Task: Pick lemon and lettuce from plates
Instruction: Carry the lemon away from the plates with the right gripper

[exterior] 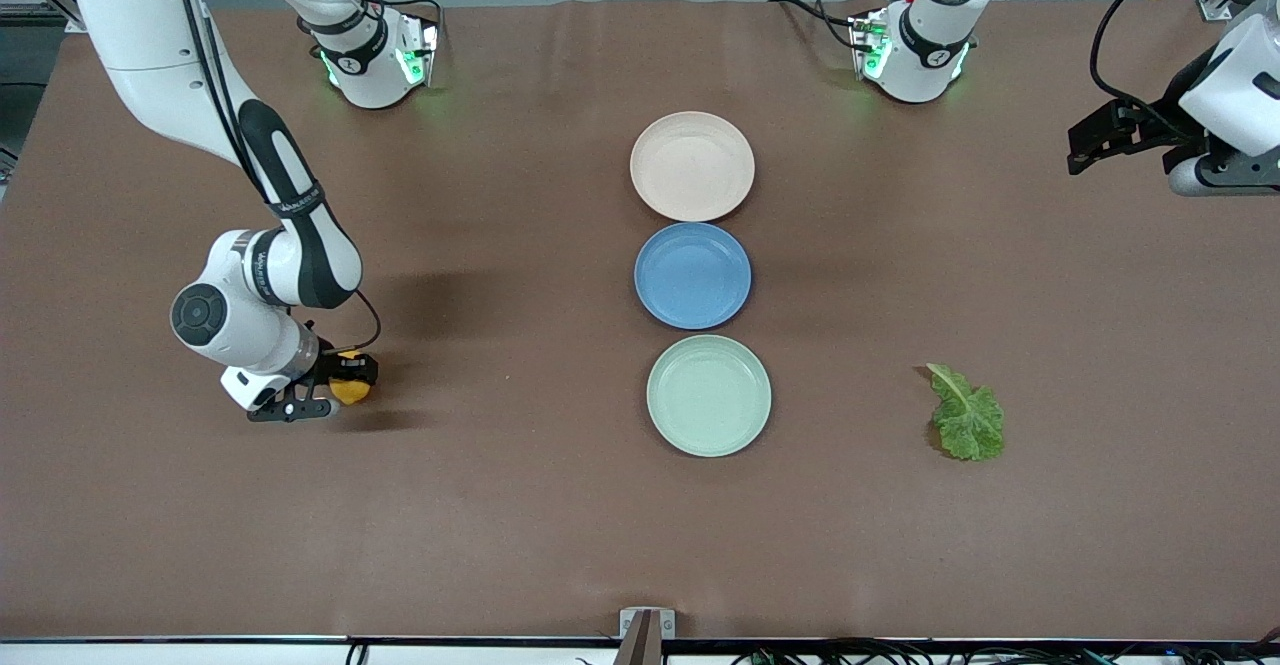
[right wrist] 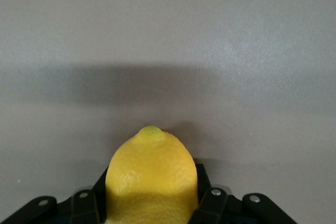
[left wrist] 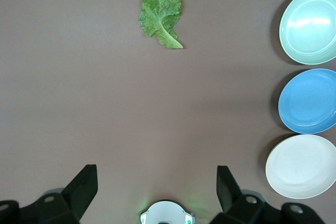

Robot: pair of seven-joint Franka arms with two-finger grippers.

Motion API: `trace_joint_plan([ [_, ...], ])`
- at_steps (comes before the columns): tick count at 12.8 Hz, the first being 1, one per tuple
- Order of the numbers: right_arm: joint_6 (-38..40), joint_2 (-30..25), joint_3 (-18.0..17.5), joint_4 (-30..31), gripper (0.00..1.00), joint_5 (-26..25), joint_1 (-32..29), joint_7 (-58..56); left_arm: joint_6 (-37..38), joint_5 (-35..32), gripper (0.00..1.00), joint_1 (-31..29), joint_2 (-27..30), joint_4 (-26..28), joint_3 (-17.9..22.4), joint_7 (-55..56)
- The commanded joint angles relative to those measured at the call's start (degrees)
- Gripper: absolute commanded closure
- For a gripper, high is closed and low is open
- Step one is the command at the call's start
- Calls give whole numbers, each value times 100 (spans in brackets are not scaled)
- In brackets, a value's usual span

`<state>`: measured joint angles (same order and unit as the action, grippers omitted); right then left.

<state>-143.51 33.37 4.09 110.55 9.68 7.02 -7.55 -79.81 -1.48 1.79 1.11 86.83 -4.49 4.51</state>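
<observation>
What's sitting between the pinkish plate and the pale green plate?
A blue plate lies between the beige-pink plate and the mint green plate. All three are empty and form one row, clearest in the front view.

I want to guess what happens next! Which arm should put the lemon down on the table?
The right arm. Its right gripper is already shut on the lemon, low over the table. The left gripper waits open and empty.

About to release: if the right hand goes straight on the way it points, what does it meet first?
Probably bare table: the right hand, shut on the lemon, points at the surface close below, nothing between.
</observation>
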Motion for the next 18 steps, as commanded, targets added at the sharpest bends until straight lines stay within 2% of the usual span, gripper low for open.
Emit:
trace_joint_plan([
  [1, -72, 337, -111, -288, 99, 174, -104, -150, -35, -133, 0, -3, 144, 79, -8, 14],
  [3, -55, 372, -111, -437, 99, 174, -78, -142, -26, -133, 0, -4, 188, 106, -8, 49],
  [4, -54, 407, -111, -499, 95, 174, -78, -141, -34, -133, 0, -4, 214, 123, -8, 49],
  [5, -54, 407, -111, -508, 56, 166, -78, -150, -43, -133, 0, -12, 223, 132, -8, 58],
  [6, -63, 407, -111, -508, 1, 174, -78, -150, -61, -133, 0, -21, 223, 132, -8, 67],
  [9, 207, 372, -102, -762, 0, 166, -87, -150, -61, -133, 0, -21, 232, 123, -8, 85],
  [13, 2068, 276, -49, -1877, 0, 96, -113, -89, -61, -133, 0, -21, 311, 115, -8, 85],
  [17, 3265, -320, 188, -2204, 0, 60, -95, 156, -52, -133, 0, -21, 364, 132, -8, 85],
  [18, 3511, -513, 223, -2196, 0, -105, -96, 218, -61, -133, 0, -21, 364, 132, -8, 85],
])
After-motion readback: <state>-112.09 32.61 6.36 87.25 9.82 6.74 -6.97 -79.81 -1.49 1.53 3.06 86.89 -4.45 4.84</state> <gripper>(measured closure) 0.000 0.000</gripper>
